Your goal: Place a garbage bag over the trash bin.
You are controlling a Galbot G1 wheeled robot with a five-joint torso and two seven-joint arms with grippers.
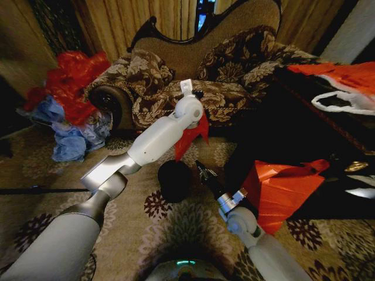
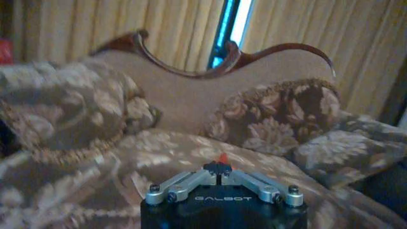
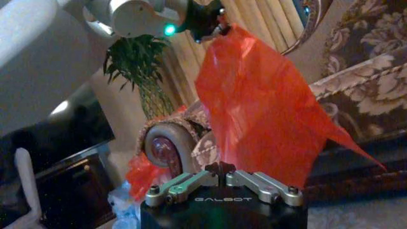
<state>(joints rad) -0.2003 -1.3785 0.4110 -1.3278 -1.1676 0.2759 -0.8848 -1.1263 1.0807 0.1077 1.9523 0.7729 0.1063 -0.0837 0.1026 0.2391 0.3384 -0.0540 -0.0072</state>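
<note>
A floral brocade sofa (image 1: 193,76) is seen behind a patterned carpet (image 1: 176,222). At centre, the matte black cylindrical trash bin (image 1: 174,180) stands on the carpet. Above it, at twelve o'clock, the thin, crinkly red garbage bag (image 1: 190,137) hangs from the left gripper (image 2: 219,168), its fingers clamped on a corner. The right gripper (image 3: 220,167) is held beside the bin at three o'clock, fingers together.

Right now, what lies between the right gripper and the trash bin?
Head view: only bare patterned carpet separates the right gripper from the trash bin; the garbage bag hangs above, in the left gripper.

"GALBOT" — on left gripper (image 2: 219,177) body, right gripper (image 3: 220,168) body.
</note>
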